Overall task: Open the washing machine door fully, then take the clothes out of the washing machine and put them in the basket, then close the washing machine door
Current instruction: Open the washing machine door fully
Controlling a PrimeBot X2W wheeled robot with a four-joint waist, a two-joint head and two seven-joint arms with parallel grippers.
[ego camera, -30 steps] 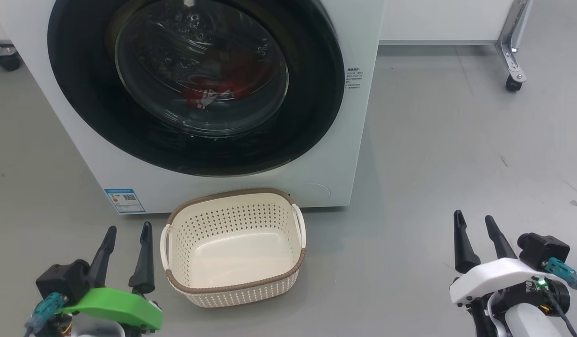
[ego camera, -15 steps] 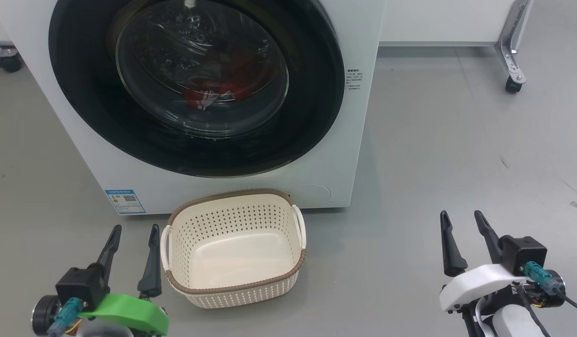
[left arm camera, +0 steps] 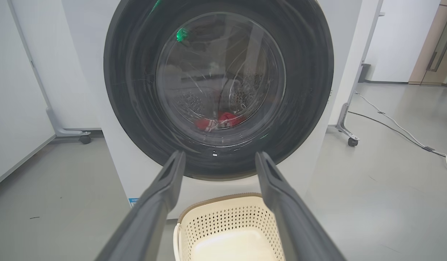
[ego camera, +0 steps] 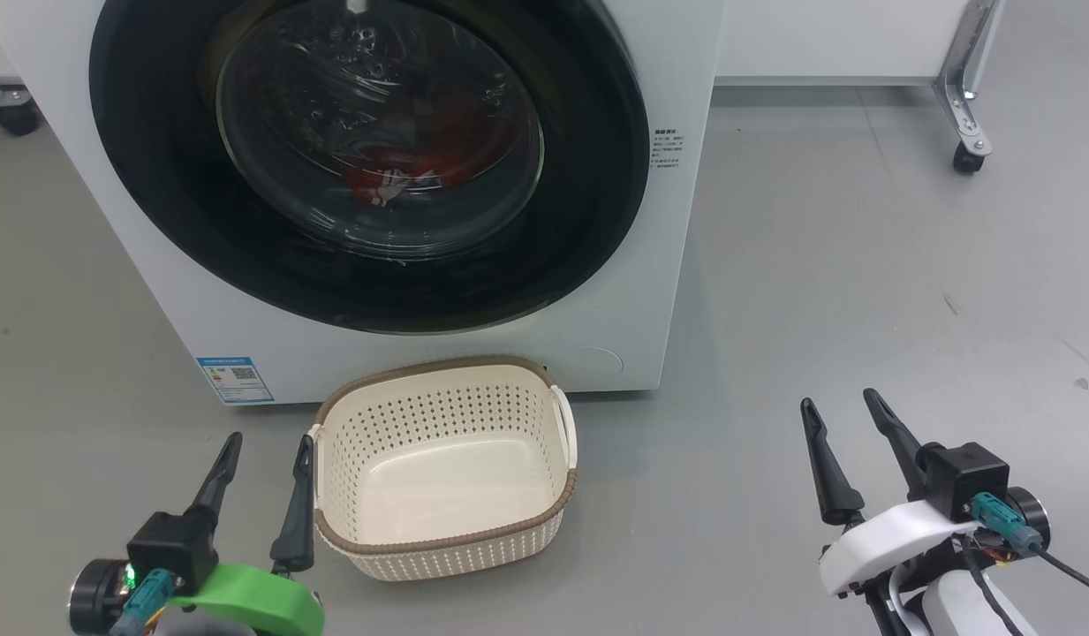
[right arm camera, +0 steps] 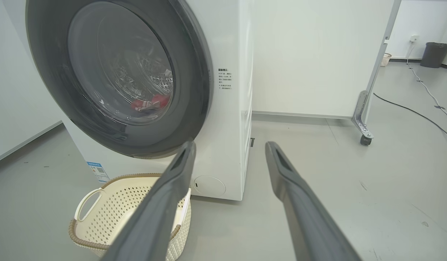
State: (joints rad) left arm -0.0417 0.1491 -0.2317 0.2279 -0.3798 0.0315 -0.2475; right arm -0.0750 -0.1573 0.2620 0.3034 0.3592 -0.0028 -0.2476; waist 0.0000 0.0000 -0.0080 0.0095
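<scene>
Some bright red clothes with white trim lie low in the steel drum, behind the shut, round, glossy black door of the big white front-loading washing machine. Just before it on the grey floor stands a small cream perforated plastic basket with a brown rim. Close beside the basket's left side hovers the left gripper, fingers apart; well off to the right hangs the right gripper, fingers also apart, holding nothing.

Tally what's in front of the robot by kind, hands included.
Washing machine: 1
Door: 1, shut
Basket: 1, empty
Hands: 2, left hand and right hand, both open
Red clothes: 1 bundle behind the glass; pieces cannot be counted
Total: 6
</scene>
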